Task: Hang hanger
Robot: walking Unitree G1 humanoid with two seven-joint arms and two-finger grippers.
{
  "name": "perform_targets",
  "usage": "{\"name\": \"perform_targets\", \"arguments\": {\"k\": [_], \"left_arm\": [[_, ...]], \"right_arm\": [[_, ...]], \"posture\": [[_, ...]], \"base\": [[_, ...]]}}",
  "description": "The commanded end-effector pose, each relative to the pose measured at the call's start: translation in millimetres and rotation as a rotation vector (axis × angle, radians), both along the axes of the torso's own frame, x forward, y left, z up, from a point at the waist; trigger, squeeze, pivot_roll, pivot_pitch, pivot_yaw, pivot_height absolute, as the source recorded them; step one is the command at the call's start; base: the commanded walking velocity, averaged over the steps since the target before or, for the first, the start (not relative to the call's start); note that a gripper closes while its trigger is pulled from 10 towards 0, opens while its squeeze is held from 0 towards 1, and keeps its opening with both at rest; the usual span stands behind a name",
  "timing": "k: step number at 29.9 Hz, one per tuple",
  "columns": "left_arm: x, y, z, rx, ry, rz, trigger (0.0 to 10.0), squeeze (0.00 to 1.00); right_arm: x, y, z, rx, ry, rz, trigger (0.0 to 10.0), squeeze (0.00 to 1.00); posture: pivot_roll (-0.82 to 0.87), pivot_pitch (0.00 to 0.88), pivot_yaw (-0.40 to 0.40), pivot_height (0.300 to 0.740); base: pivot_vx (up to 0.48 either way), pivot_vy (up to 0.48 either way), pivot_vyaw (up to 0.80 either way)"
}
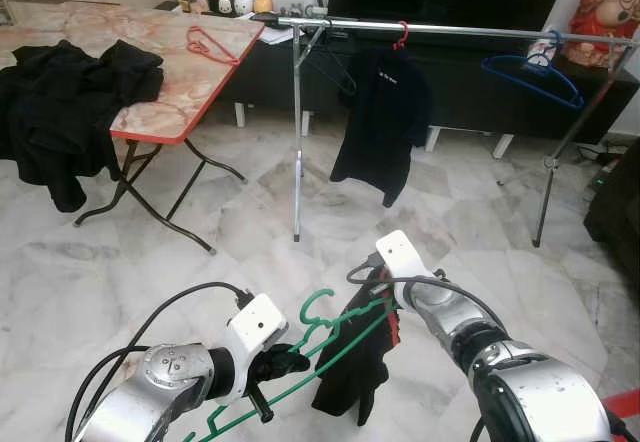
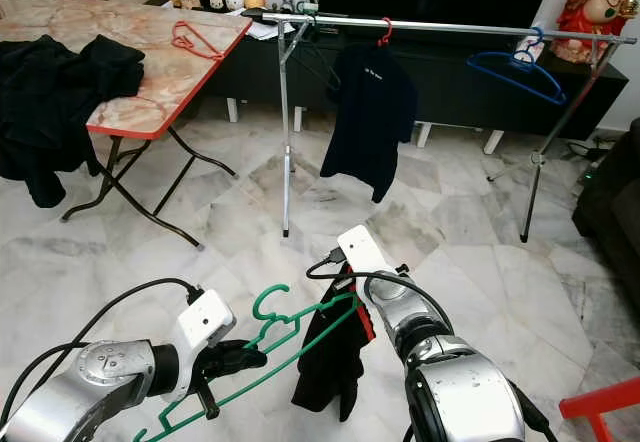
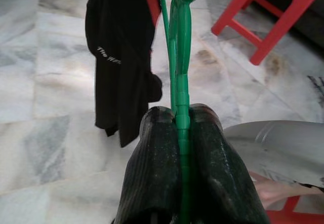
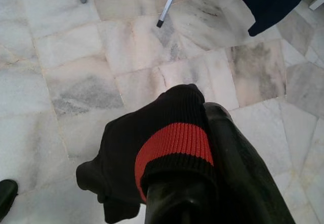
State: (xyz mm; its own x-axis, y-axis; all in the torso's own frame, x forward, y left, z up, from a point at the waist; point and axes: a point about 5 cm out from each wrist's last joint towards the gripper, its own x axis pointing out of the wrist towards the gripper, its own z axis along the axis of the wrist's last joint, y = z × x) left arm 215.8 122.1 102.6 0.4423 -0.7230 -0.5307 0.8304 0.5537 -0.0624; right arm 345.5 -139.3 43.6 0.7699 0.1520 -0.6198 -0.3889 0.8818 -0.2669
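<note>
My left gripper (image 1: 272,367) is low in front of me, shut on the green hanger (image 3: 182,57), whose shaft is pinched between the two black fingers (image 3: 157,148). The hanger's hook (image 2: 268,300) points up towards the rail. A black garment (image 1: 348,377) with a red collar band (image 4: 172,140) hangs from my right gripper, beside the hanger's far end. My right gripper (image 1: 386,297) is shut on that collar. The silver clothes rail (image 1: 450,30) stands ahead, across the room.
On the rail hang a black shirt (image 1: 380,122) on a red hanger and a bare blue hanger (image 1: 530,77). A folding table (image 1: 170,92) at the left holds black clothes (image 1: 60,92) and a red hanger (image 1: 210,44). A red stool (image 2: 600,407) stands at my right.
</note>
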Motion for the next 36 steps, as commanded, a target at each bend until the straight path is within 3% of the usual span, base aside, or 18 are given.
{"name": "perform_targets", "arguments": {"k": [1, 7, 17, 20, 25, 32, 36], "left_arm": [[5.0, 3.2, 2, 0.021, -0.037, 0.020, 10.0, 0.00], [11.1, 13.3, -6, 0.096, -0.040, 0.107, 10.0, 0.00], [25.4, 18.8, -11, 0.080, -0.096, 0.252, 10.0, 0.00], [25.2, 17.4, -9, 0.063, -0.095, 0.240, 10.0, 0.00], [11.5, 5.6, -5, 0.001, -0.034, 0.105, 10.0, 0.00], [18.3, 4.1, -7, 0.006, -0.053, 0.121, 10.0, 0.00], [23.1, 9.5, -12, 0.064, -0.055, 0.153, 10.0, 0.00]], "right_arm": [[1.1, 0.4, 1, 0.010, -0.009, -0.014, 10.0, 0.00], [4.1, 0.0, 6, 0.023, -0.025, -0.028, 10.0, 0.00], [1.9, -1.5, 3, 0.043, -0.019, -0.048, 10.0, 0.00], [0.4, -1.3, 1, 0.044, -0.013, -0.048, 10.0, 0.00], [-0.6, -0.9, -1, 0.043, -0.005, -0.052, 10.0, 0.00], [6.0, 9.6, 8, 0.069, -0.029, -0.038, 10.0, 0.00], [9.6, 10.5, 13, 0.099, -0.044, -0.058, 10.0, 0.00]], "posture": [[0.11, 0.000, -0.106, 0.740], [0.11, 0.000, -0.102, 0.740], [0.11, 0.000, -0.104, 0.740], [0.11, 0.000, -0.104, 0.740], [0.11, 0.000, -0.107, 0.740], [0.11, 0.000, -0.106, 0.740], [0.11, 0.000, -0.106, 0.740]], "base": [[0.000, 0.000, 0.00], [0.000, 0.000, 0.00], [0.000, 0.000, 0.00], [0.000, 0.000, 0.00], [0.000, 0.000, 0.00], [0.000, 0.000, 0.00], [0.000, 0.000, 0.00]]}}
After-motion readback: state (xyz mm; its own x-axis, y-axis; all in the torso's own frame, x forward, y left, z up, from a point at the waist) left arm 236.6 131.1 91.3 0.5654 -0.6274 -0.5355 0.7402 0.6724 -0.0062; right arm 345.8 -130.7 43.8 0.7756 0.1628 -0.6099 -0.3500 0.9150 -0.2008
